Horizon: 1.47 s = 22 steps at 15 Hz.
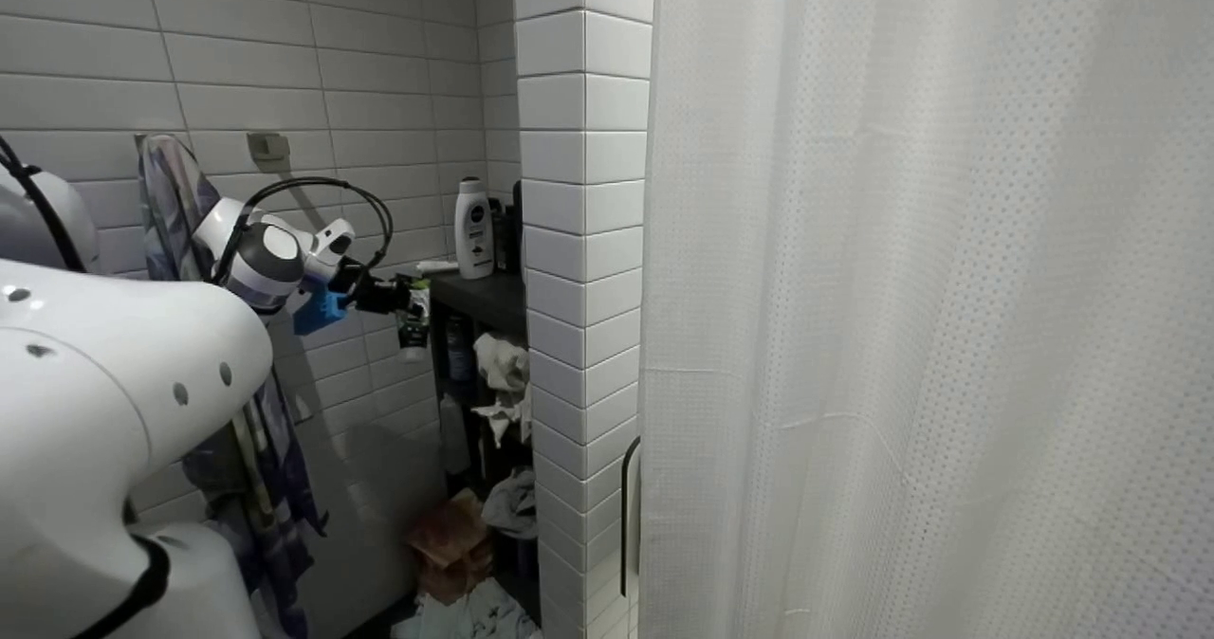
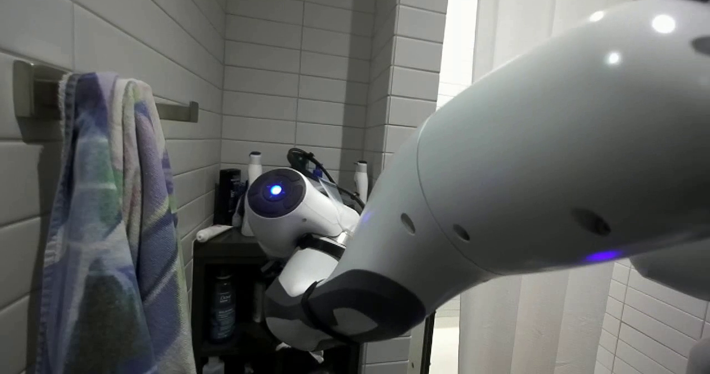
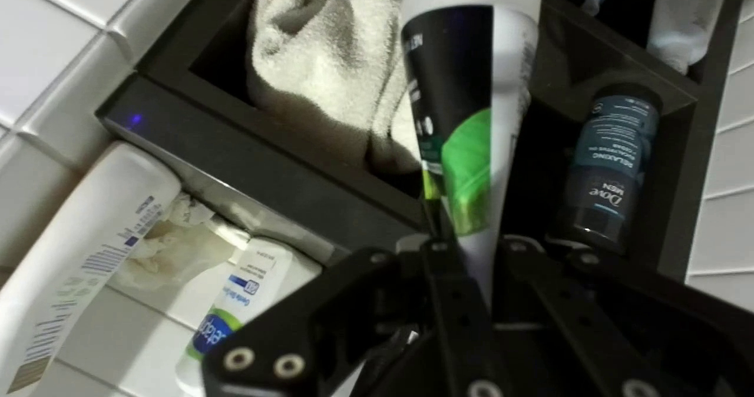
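Observation:
My gripper (image 3: 478,248) is shut on the narrow flat end of a black, green and white tube (image 3: 465,108). The tube's white cap points away from the gripper, toward the shelf openings. In an exterior view the gripper (image 1: 410,290) is at the front of the dark shelf unit (image 1: 488,300), and the tube (image 1: 413,331) hangs cap down beside it. In an exterior view the arm hides the gripper and tube. A cream towel (image 3: 330,61) and a dark Dove bottle (image 3: 612,161) lie in the compartments behind the tube in the wrist view.
A large white bottle (image 1: 473,229) stands on the shelf top; a Cetaphil bottle (image 3: 230,314) shows in the wrist view. A white tube (image 2: 213,233) lies at the top's edge. A tiled pillar (image 1: 583,269), a curtain (image 1: 901,288) and a hanging towel (image 2: 111,224) are nearby.

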Available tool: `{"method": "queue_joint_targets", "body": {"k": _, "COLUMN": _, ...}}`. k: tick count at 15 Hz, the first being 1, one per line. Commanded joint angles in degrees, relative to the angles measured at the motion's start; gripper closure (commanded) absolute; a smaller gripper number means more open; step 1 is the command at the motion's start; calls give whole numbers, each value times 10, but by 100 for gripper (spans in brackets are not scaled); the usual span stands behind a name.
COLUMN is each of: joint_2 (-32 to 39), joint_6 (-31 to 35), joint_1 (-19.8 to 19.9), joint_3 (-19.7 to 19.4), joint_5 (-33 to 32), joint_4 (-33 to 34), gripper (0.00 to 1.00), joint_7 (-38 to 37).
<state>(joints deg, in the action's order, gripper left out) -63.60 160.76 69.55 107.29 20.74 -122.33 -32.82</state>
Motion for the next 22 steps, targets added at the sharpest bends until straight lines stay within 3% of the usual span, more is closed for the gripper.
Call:
{"method": "queue_joint_targets", "body": {"k": 1, "joint_2": 98, "joint_6": 63, "joint_1": 23, "joint_3": 42, "joint_5": 26, "joint_4": -19, "gripper": 97, "joint_7": 62}}
{"method": "queue_joint_targets", "body": {"k": 9, "joint_2": 206, "joint_6": 77, "joint_1": 69, "joint_3": 111, "joint_5": 41, "joint_4": -20, "gripper": 97, "joint_7": 133}}
{"method": "queue_joint_targets", "body": {"k": 14, "joint_2": 218, "joint_6": 101, "joint_1": 107, "joint_3": 131, "joint_5": 45, "joint_4": -18, "gripper": 97, "joint_7": 150}}
{"method": "queue_joint_targets", "body": {"k": 22, "joint_2": 253, "joint_6": 112, "joint_1": 193, "joint_3": 201, "joint_5": 35, "joint_4": 1, "gripper": 97, "joint_7": 213}}
